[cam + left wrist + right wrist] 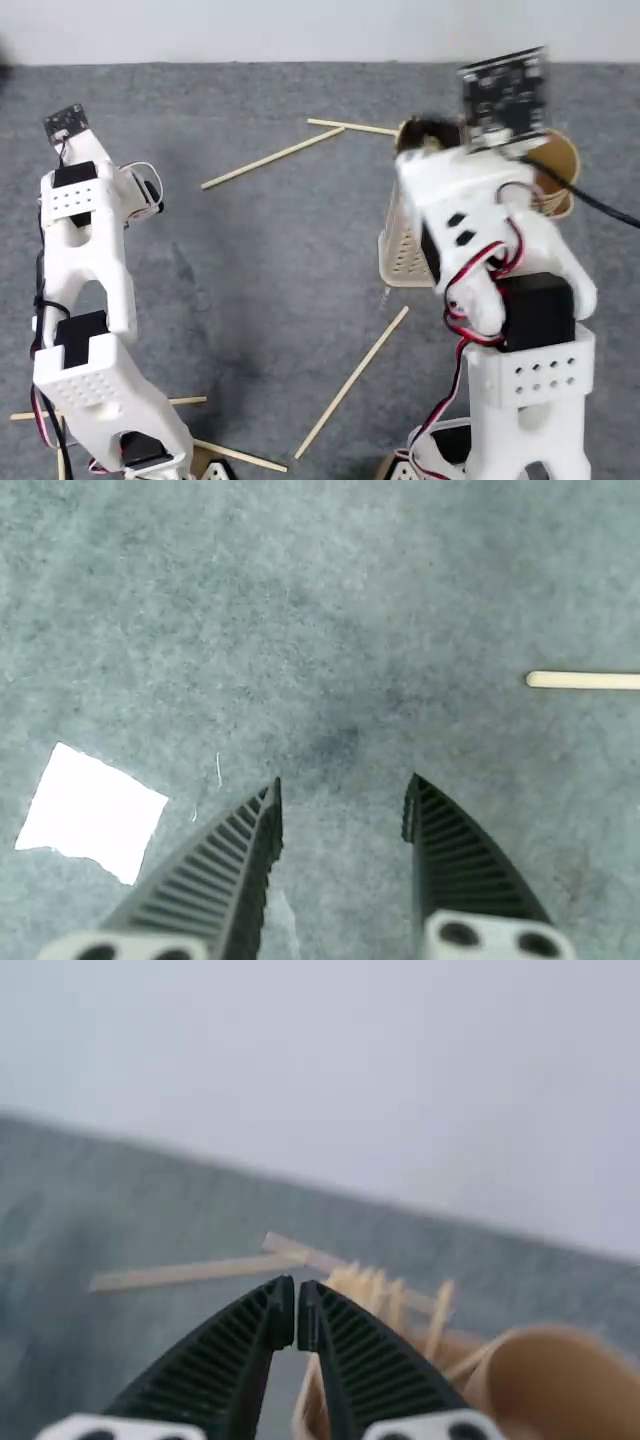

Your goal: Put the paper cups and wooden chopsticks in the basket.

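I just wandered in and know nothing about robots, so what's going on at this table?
Two robot arms are clearing things into a basket. The right hand is closed, apparently empty, above the basket, where some chopsticks seem to stand beside a brown paper cup. The left hand is open over grey carpet, near a chopstick end. More loose chopsticks lie scattered on the carpet.

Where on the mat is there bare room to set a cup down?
Bare mat lies between the left arm, the basket, the upper chopstick and the diagonal chopstick. Crowded around the basket and near the left arm's base.
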{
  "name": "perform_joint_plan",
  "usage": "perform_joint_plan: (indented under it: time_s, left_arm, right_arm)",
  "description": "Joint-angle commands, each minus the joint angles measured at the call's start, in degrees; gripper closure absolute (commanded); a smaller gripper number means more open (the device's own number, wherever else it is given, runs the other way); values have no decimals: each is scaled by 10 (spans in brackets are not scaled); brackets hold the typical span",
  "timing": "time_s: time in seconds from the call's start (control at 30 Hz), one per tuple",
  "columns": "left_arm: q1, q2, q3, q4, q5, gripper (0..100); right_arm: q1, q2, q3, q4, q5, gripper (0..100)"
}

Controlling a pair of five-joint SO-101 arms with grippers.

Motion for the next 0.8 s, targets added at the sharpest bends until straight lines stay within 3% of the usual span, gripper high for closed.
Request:
perform_joint_plan:
  time_s: [0.0, 0.17, 0.47, 0.63, 0.77]
  left_arm:
    - [-18, -48, -35, 47, -17, 805]
    - [-27, -112, -69, 135, -100, 805]
    - [-74, -154, -70, 241, -325, 805]
    - [-144, -154, -67, 322, -506, 801]
    - [-216, -154, -68, 340, -670, 776]
  right_arm:
    - [-38, -14, -14, 95, -3, 990]
    - [-68, -15, 36, 160, -4, 990]
    - [-68, -21, 170, 160, -3, 990]
    - [-67, -21, 204, 160, -3, 990]
    - [-67, -21, 215, 160, -4, 990]
